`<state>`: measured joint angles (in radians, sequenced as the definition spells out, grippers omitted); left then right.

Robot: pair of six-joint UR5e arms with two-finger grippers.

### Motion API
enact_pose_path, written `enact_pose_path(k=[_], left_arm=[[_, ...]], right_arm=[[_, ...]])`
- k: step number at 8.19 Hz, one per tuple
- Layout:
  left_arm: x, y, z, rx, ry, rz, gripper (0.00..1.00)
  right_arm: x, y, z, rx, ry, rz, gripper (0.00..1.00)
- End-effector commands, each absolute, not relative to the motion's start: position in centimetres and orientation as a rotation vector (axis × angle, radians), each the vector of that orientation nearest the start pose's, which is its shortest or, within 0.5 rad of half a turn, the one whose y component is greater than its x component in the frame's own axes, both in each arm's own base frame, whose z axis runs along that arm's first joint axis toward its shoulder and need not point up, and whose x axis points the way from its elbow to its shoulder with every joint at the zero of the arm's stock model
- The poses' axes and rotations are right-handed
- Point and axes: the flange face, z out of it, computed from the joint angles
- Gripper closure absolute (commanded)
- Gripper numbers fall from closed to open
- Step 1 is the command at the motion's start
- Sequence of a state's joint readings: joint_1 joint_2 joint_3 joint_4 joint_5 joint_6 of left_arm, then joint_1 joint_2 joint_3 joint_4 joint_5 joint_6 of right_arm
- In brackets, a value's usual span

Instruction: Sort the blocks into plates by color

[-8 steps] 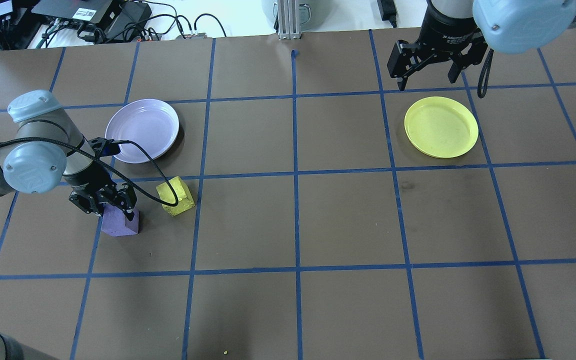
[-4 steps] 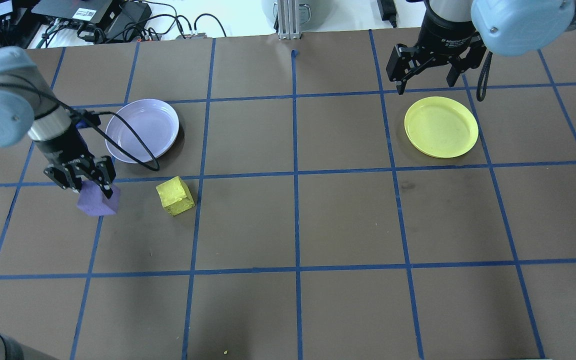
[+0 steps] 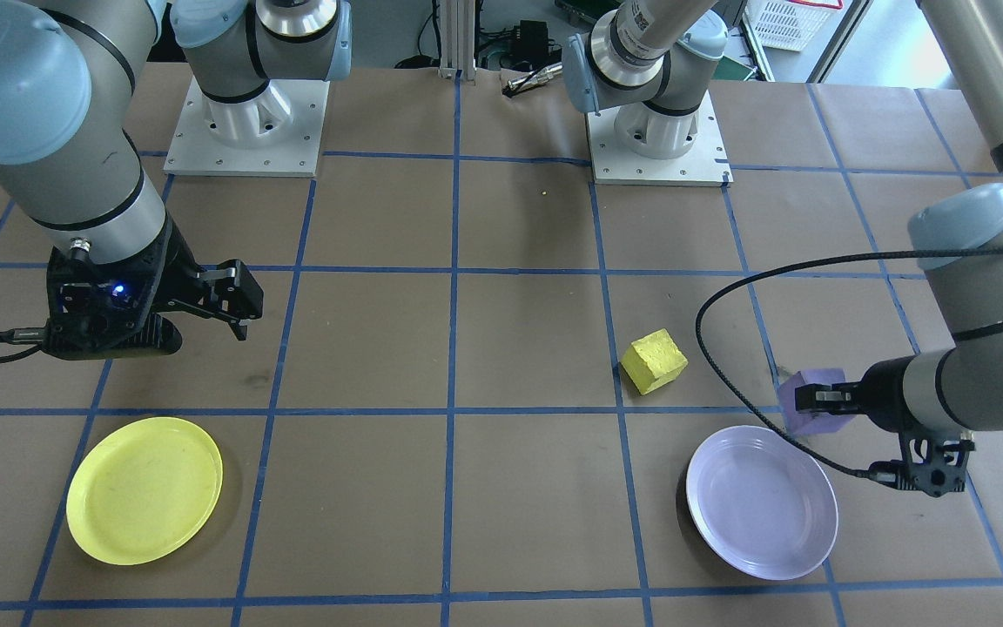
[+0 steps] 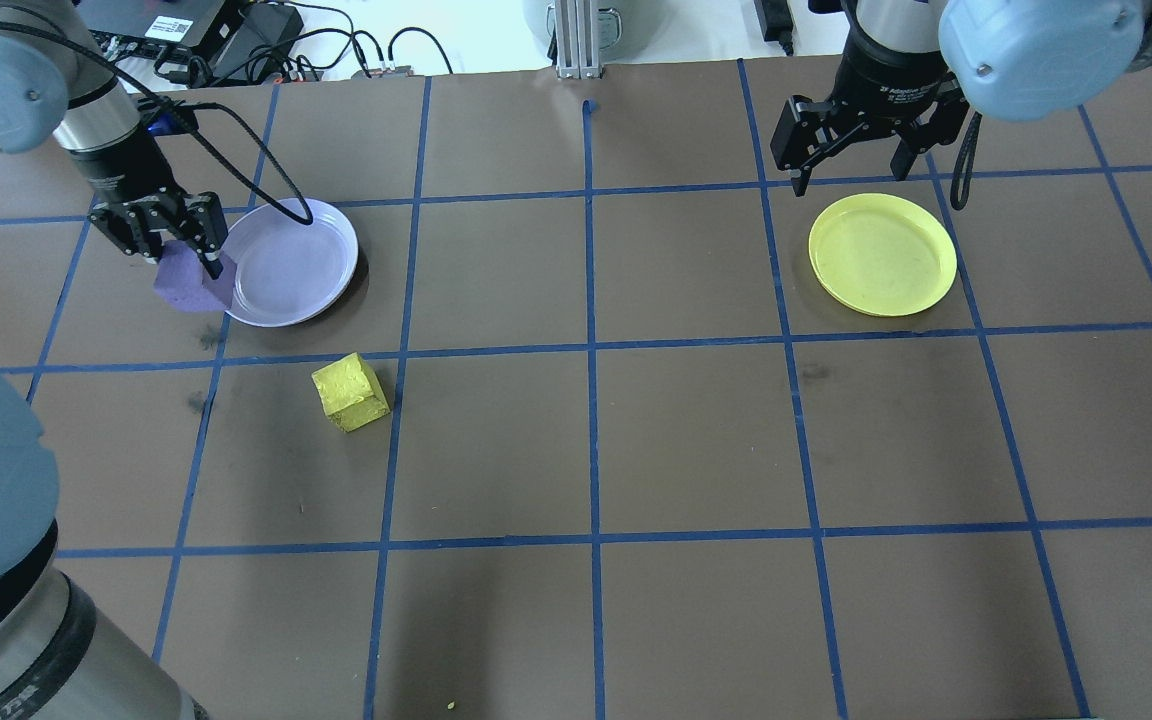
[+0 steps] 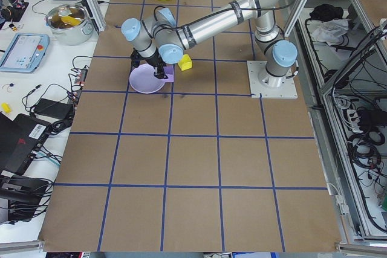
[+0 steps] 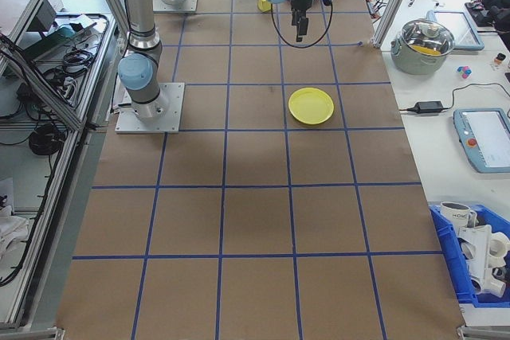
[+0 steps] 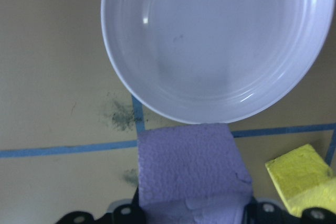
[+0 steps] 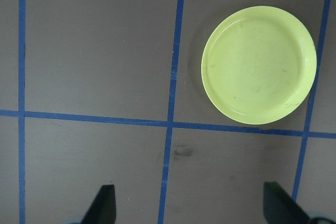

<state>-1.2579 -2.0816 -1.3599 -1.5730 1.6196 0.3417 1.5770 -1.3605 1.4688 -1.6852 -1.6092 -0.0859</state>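
left gripper point(image 4: 168, 243) clamped, right gripper point(image 4: 848, 155) spread wide

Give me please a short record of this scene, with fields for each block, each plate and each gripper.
purple block: held in left gripper, at lavender plate's edge
yellow block: on table, not in a plate
lavender plate: empty
yellow plate: empty
left gripper: shut on purple block
right gripper: open, empty, near yellow plate

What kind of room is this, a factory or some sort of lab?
Most likely a robotics research lab. Two robot arms are bolted to a table covered in brown paper with a blue tape grid. The benches beside it hold cables, a laptop and control tablets, not a production line.
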Motion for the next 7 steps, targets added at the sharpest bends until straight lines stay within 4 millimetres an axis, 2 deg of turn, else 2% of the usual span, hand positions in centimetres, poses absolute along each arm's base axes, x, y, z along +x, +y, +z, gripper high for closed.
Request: enact_pose_path(k=[1, 2, 5, 6, 7], left_arm=[[3.8, -70.0, 24.8, 0.144, 3.205, 0.390, 0.77], [4.0, -70.2, 23.8, 0.145, 3.200, 0.406, 0.72], [4.2, -70.4, 23.7, 0.144, 3.192, 0.395, 0.66], [4.1, -70.7, 23.7, 0.149, 3.190, 0.366, 0.49], [4.3, -70.8, 23.5, 0.144, 3.189, 0.349, 0.39]], right_arm=[[13.3, -57.8, 43.8, -0.146, 3.177, -0.012, 0.00], [13.3, -57.8, 43.7, -0.146, 3.177, -0.007, 0.00], [13.3, -57.8, 43.7, -0.146, 3.175, -0.010, 0.00], [13.4, -57.8, 43.7, -0.146, 3.166, -0.010, 0.00], [13.4, -57.8, 43.8, -0.151, 3.169, -0.013, 0.00]])
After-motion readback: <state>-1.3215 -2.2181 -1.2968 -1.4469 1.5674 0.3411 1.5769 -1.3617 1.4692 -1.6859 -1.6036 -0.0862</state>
